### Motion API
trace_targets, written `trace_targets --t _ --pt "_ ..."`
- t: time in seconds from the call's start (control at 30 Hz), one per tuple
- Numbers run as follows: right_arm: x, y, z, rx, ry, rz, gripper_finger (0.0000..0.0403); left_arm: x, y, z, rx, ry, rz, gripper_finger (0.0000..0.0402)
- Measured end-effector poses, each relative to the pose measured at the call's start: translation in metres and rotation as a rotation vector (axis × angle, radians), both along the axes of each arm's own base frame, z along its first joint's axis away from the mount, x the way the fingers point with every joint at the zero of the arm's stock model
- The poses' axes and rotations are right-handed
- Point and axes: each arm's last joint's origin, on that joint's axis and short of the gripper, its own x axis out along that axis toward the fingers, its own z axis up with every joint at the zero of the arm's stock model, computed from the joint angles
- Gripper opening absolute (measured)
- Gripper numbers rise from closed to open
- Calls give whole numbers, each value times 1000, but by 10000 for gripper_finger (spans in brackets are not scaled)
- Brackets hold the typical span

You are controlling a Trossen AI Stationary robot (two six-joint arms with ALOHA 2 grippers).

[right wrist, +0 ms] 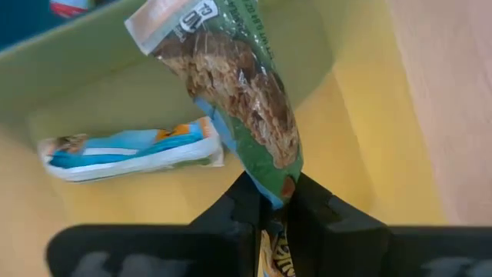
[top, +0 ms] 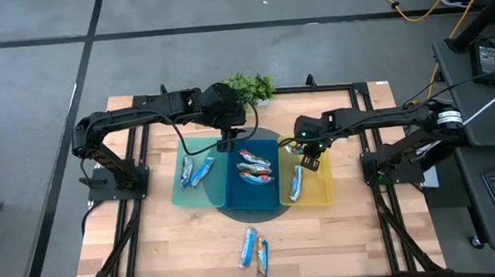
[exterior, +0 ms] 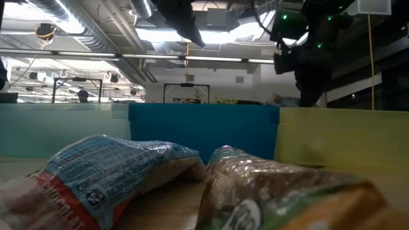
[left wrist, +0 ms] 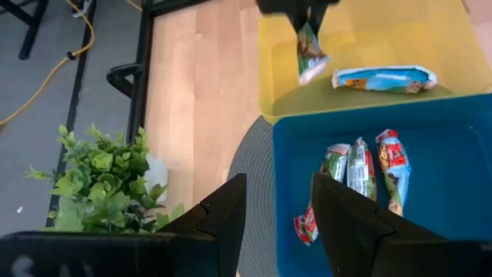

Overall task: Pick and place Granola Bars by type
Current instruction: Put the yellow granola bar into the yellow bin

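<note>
The right gripper point(right wrist: 269, 201) is clamped on the end of a green-wrapped granola bar point(right wrist: 238, 92), which hangs over the yellow bin point(top: 322, 190) at centre right of the high view; a blue-wrapped bar point(right wrist: 131, 150) already lies flat on that bin's floor. The held bar looks light, its wrapper thin, crinkly and probably slippery, its filling likely to crumble, so a pinch on the sealed end or across the narrow middle seems safest. The left gripper point(left wrist: 277, 211), fingers apart and empty, hovers above the blue bin point(top: 251, 187) near the potted plant point(top: 250, 86); two bars point(top: 255, 251) wait on the table at lower centre.
</note>
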Motion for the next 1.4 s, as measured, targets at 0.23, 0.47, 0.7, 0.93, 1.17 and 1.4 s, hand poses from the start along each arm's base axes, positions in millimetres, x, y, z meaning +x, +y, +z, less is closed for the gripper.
trace_targets --t 0.23,0.47,0.7,0.93,1.17,1.4 --pt "10 -5 -18 2 50 20 45 1 0 1 4 -15 0 139" --pt "20 -9 -32 -1 62 38 45 1 0 1 4 -15 0 139" --pt "22 -11 -40 10 87 33 45 1 0 1 4 -16 0 139" --pt "23 -11 -42 13 93 30 45 1 0 1 4 -16 0 139" --pt "23 -11 -42 9 91 46 50 1 0 1 2 -16 3 139" --pt "23 -12 -42 8 91 46 82 1 0 1 -3 -17 7 139"
